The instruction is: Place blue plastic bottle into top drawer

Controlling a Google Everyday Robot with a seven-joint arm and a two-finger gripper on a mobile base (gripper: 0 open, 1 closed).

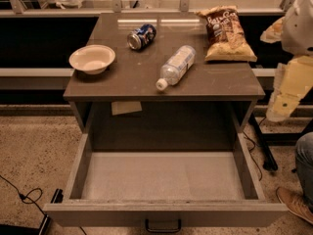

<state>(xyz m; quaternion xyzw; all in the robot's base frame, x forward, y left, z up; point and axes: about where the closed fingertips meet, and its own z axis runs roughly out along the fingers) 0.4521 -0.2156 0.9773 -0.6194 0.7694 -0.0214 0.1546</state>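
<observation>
Blue plastic bottle [176,66] and gripper [286,98] are well apart. The gripper shows as a pale cream piece at the right edge of the frame, off the right side of the table [220,84] and hanging above the level of its top. Whether it is spread or closed cannot be told, and nothing can be seen in its hold. Above it, a white part of the arm [298,23] fills the upper right corner.

Nearest the gripper on the table top is a chip bag [225,32], lying flat at the upper right. Left of it, near the middle of the top, the bottle lies on its side, slanted, with its white cap [161,84] pointing to the lower left, close to the front edge. Further up and left lies a blue soda can [142,36], also on its side. A pale bowl [92,58] stands upright near the left edge.

Below the table top, the top drawer [161,176] is pulled fully out toward the bottom of the frame, its flat light grey bottom in plain view and its dark handle [163,225] at the lower edge. A shoe [295,203] shows on the floor at lower right.
</observation>
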